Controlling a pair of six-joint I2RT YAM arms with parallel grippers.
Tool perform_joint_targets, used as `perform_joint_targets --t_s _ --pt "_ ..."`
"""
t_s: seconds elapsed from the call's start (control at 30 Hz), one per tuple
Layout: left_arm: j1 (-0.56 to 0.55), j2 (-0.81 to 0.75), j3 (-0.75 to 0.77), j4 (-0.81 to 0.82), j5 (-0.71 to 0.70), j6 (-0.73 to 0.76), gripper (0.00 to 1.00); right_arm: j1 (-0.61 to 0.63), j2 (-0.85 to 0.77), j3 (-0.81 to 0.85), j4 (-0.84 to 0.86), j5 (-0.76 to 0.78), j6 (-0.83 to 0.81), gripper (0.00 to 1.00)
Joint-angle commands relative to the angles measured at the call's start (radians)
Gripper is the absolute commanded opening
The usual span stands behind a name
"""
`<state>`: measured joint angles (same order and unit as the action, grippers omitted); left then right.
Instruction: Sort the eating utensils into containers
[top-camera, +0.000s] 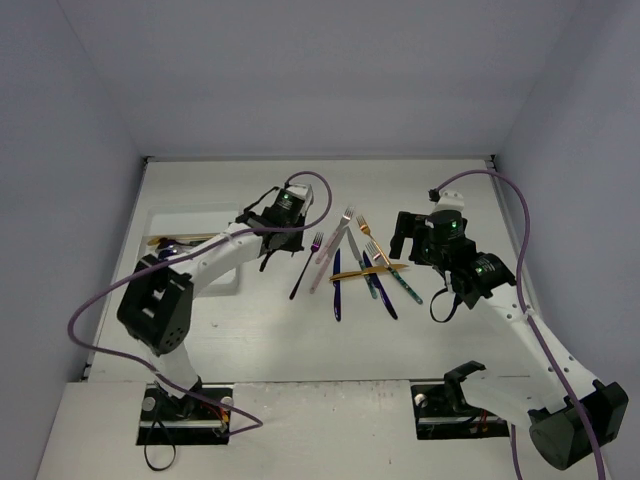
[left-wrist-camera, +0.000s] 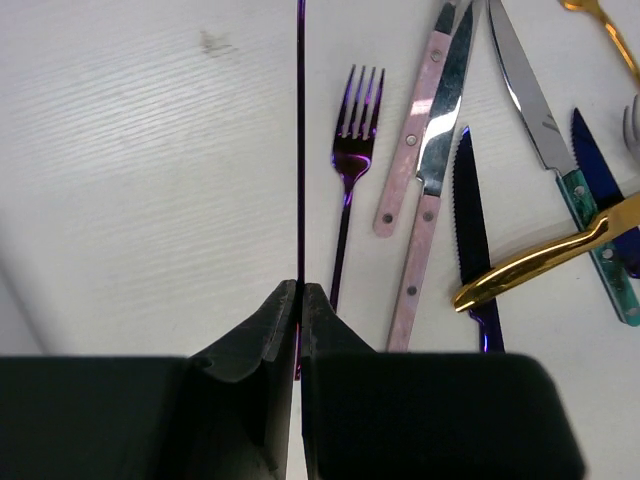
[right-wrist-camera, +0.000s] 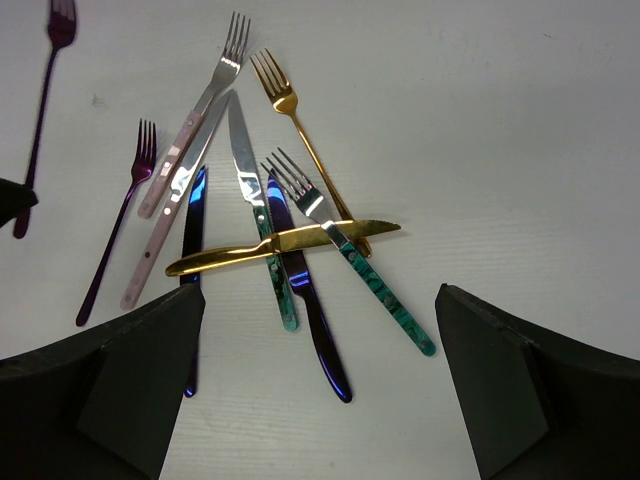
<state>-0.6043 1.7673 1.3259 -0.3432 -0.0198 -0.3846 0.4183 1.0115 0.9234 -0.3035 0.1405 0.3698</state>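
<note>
Your left fingers (left-wrist-camera: 270, 330) are pressed together on a purple fork (left-wrist-camera: 300, 150). It shows edge-on as a thin line running straight away from them, and its far end is cut off by the frame's top. The left arm (top-camera: 215, 255) hides most of the white tray (top-camera: 222, 283), so its compartments are hard to make out. Your right fingers (right-wrist-camera: 130, 370) stand wide apart above the table (top-camera: 450, 200), holding nothing. Below them the loose utensils (right-wrist-camera: 240, 150) fan out, heads toward the far edge. A gold knife (right-wrist-camera: 280, 245) lies crosswise over several.
</note>
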Motion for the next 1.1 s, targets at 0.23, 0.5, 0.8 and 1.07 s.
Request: perform_joint_targets --t_s 0.23,0.5,0.8,1.07 --pt "0.178 -0.493 -0.264 -0.194 -0.305 -0.639 0.0 -0.006 -0.019 0.042 0.045 -0.045 -0.026 1.0" --pt "0.288 -0.667 -0.422 -0.318 -0.312 -1.1 0.0 -0.006 -0.035 0.04 0.046 -0.079 -0.052 1.0" --pt "0.369 -0.669 -0.498 -0.337 -0.326 -1.345 0.0 -0.007 -0.098 0.018 0.044 -0.109 -0.063 1.0" --pt "0.434 -0.619 -0.5 -0.316 -0.328 -1.44 0.0 -0.006 -0.15 -0.004 0.043 -0.117 -0.091 1.0"
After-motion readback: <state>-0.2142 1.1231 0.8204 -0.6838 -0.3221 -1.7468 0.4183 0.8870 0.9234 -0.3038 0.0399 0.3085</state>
